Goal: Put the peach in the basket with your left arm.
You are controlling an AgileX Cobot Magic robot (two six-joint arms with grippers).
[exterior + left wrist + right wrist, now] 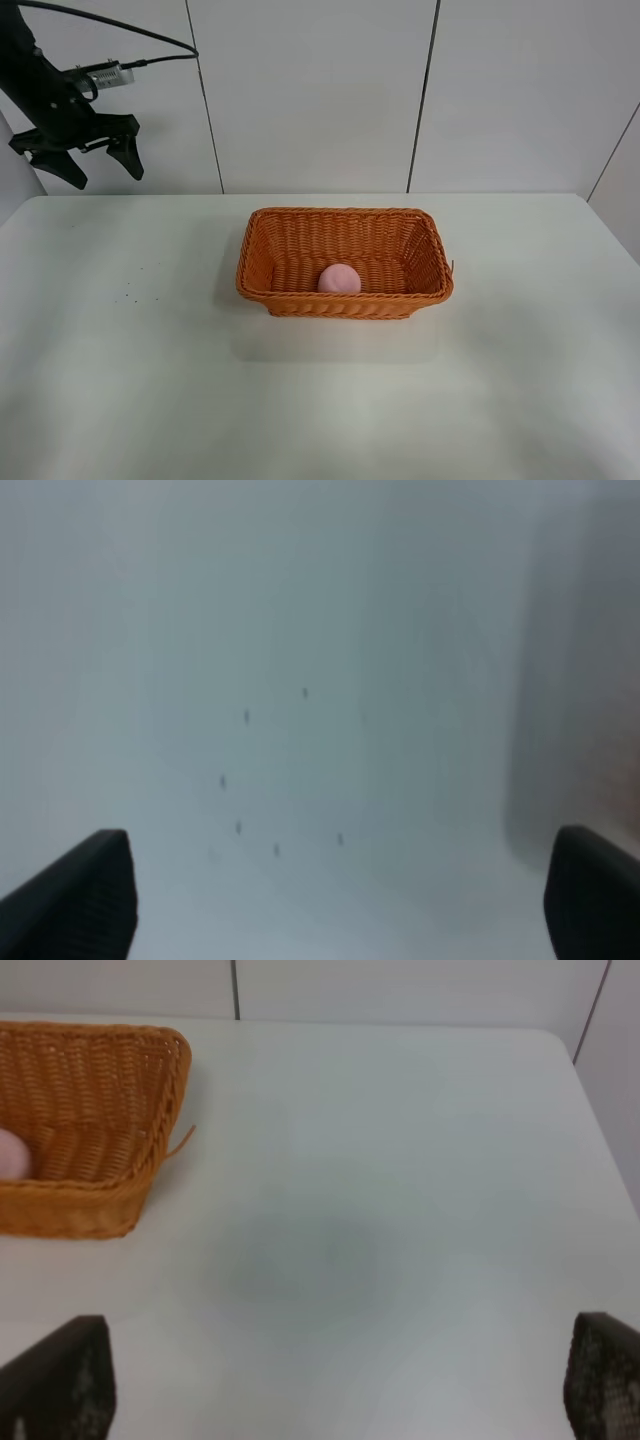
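Plainly, the peach (339, 279) lies inside the basket (345, 213), on the woven floor against the near wall and about midway along it. The basket sits near the centre of the white table (120, 400). Over at the far left, the left arm (40, 85) is raised well above the table's edge in front of the panelled wall (310, 90), with a black cable (110, 25) arching off behind it. Its left gripper (105, 172) hangs with its dark fingers splayed wide, holding nothing, well apart from the basket. Its wrist camera gives a blurred picture. I can make out only two finger ends at the sides and a scatter of small dark specks (246, 716) on the tabletop. The right gripper (330, 1390) is likewise spread wide and holds nothing. It hovers over the table off the basket's right end, where one corner of the wicker and a sliver of the peach show.
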